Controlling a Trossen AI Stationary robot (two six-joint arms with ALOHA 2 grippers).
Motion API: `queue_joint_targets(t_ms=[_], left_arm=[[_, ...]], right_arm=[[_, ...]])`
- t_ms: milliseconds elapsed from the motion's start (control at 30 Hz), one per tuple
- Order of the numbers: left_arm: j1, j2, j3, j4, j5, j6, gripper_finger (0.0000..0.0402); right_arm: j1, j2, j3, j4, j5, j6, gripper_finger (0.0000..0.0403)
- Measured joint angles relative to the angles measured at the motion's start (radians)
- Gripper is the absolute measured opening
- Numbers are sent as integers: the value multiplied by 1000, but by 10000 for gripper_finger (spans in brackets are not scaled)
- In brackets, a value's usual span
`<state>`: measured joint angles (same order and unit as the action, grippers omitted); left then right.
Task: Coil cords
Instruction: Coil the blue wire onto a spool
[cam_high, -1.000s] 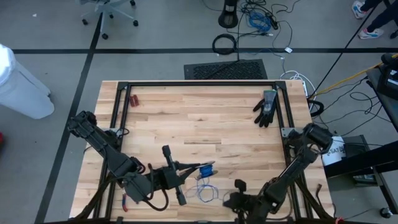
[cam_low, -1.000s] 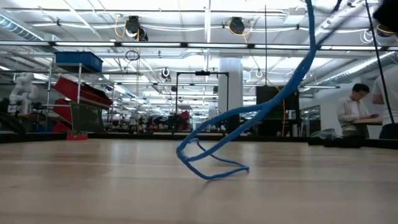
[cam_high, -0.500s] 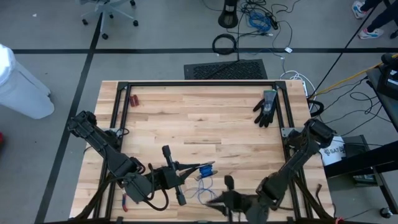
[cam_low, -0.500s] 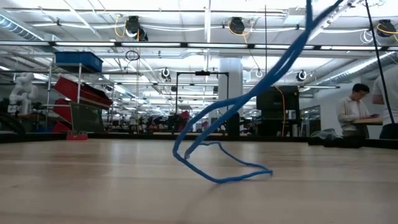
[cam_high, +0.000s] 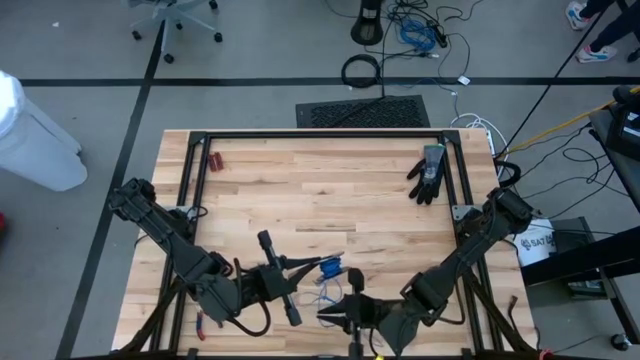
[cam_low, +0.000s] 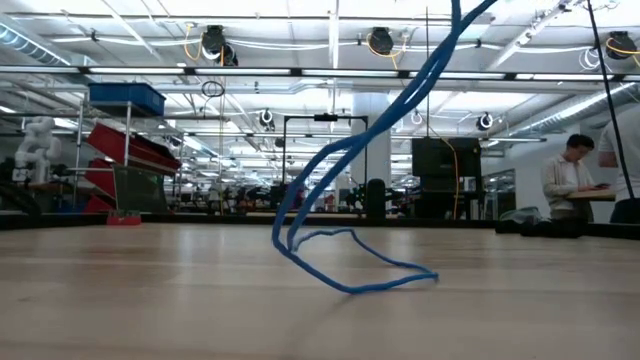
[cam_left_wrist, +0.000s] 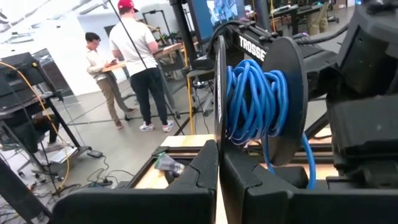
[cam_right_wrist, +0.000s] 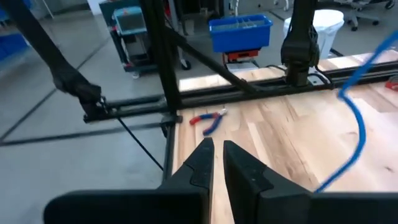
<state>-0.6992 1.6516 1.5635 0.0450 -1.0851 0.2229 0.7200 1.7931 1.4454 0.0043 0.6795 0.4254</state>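
Note:
A thin blue cord is partly wound on a black two-disc reel (cam_left_wrist: 273, 93), which shows in the high view as a blue patch (cam_high: 328, 268) near the table's front edge. My left gripper (cam_left_wrist: 219, 163) is shut on the reel and points level toward the table's right. From the reel the cord's strands (cam_low: 380, 130) slant down to loose loops (cam_low: 350, 265) that lie on the wood (cam_high: 325, 296). My right gripper (cam_high: 332, 316) hovers just near of the loops, with a narrow gap between its fingers (cam_right_wrist: 216, 152) and nothing in it. A blurred stretch of cord (cam_right_wrist: 357, 130) passes beside it. My left gripper pinches the rim of the reel's nearer thin disc (cam_left_wrist: 218, 134) between its two fingers, coming level from the table's left. The reel is lifted clear of the table, its discs on edge, with the wound cord (cam_left_wrist: 255, 99) beyond the held disc. My right gripper: I cannot tell whether it touches the cord.
A black glove (cam_high: 428, 173) lies at the far right. Small red-handled pliers (cam_right_wrist: 208, 119) lie at the far left (cam_high: 214, 160). A black frame rail (cam_high: 320, 135) runs around the table. People stand in the room beyond.
My right gripper has risen and gone toward the table's left edge, coming nearer to the reel. The hanging cord strands have swung steeper, and the loop lying on the table has spread out wider. The reel has kept its place.

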Motion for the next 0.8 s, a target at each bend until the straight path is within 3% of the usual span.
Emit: queue_joint_targets(t_ms=[433, 800], left_arm=[[-7, 0, 0, -1, 0, 0, 6], [-43, 0, 0, 1, 1, -7, 6]], right_arm=[[-11, 0, 1, -424, 29, 260, 25], [61, 34, 1, -426, 104, 354, 28]])
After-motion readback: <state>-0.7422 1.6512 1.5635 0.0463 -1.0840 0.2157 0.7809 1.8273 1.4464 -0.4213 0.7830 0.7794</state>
